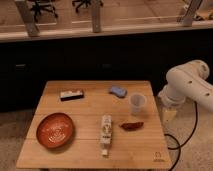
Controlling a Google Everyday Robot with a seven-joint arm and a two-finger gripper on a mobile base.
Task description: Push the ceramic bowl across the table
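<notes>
The ceramic bowl (55, 130) is a shallow red-orange dish with a pale pattern inside. It sits on the wooden table (90, 107) near the front left corner. My gripper (169, 115) hangs from the white arm (187, 82) just off the table's right edge, pointing down. It is far to the right of the bowl, with most of the table's width between them, and holds nothing that I can see.
A dark snack bar (72, 94) lies at the back left and a blue object (118, 91) at the back middle. A clear cup (137, 103), a red object (132, 125) and a white pack lying flat (106, 131) lie between bowl and gripper.
</notes>
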